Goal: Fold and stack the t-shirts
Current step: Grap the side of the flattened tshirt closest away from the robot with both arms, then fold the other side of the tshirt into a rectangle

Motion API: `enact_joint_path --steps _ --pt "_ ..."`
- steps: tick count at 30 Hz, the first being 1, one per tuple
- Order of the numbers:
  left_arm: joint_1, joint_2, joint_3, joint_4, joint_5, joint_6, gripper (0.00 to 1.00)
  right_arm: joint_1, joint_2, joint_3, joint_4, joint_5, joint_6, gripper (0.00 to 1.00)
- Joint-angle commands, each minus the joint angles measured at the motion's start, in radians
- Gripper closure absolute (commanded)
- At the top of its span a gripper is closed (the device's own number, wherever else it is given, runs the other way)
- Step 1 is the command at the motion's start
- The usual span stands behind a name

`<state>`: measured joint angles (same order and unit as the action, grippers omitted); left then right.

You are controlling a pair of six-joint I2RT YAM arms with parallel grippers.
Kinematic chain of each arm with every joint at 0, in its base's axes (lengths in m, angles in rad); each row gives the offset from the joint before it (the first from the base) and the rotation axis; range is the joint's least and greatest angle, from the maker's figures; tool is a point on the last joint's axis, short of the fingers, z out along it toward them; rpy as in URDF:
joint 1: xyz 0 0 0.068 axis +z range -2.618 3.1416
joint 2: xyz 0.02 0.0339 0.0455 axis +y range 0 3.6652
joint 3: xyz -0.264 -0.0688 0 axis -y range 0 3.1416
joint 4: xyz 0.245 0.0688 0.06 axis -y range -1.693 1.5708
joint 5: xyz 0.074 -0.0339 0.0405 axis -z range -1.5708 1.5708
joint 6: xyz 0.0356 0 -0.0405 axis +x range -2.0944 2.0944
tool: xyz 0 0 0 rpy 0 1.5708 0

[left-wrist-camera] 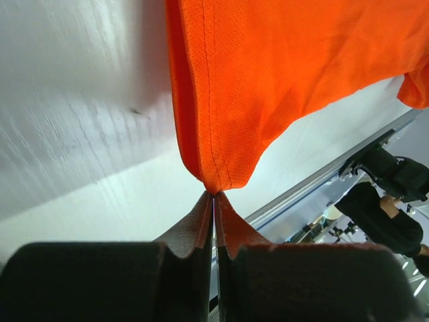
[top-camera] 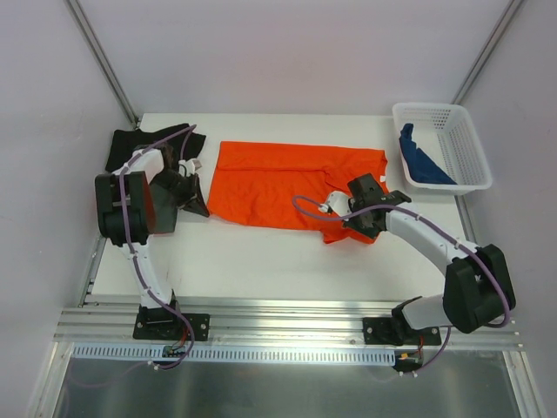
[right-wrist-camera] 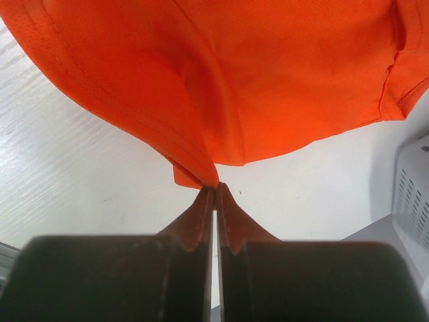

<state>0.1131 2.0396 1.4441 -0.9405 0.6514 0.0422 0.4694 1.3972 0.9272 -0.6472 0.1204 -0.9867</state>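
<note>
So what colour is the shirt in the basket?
Blue. The t-shirt in the white mesh basket shows best in the top external view.

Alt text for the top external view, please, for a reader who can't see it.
The left gripper and right gripper each pinch the near edge of an orange t-shirt spread on a white table. A black t-shirt lies at the far left; a blue t-shirt sits in a white basket at the far right.

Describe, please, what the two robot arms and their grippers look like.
Both the left arm and the right arm have slim white links joined by bulky black motor housings, with a thin purple cable looping along each. The left gripper and right gripper each end in two dark, wedge-shaped fingers tapering to thin tips. No markings are legible.
</note>
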Motion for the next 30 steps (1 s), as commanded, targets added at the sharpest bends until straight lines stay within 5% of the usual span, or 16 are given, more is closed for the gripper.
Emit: enact_joint_path --steps 1,21,30 --pt "0.003 -0.113 -0.011 -0.027 0.007 0.019 1.00 -0.008 -0.047 0.018 0.001 0.004 -0.012 0.99" --pt "0.003 -0.208 0.022 -0.242 0.019 0.169 1.00 -0.142 -0.149 0.133 -0.097 0.004 0.045 0.99" --pt "0.003 -0.084 0.245 -0.285 0.019 0.173 1.00 -0.193 -0.058 0.206 -0.045 0.001 0.037 0.99"
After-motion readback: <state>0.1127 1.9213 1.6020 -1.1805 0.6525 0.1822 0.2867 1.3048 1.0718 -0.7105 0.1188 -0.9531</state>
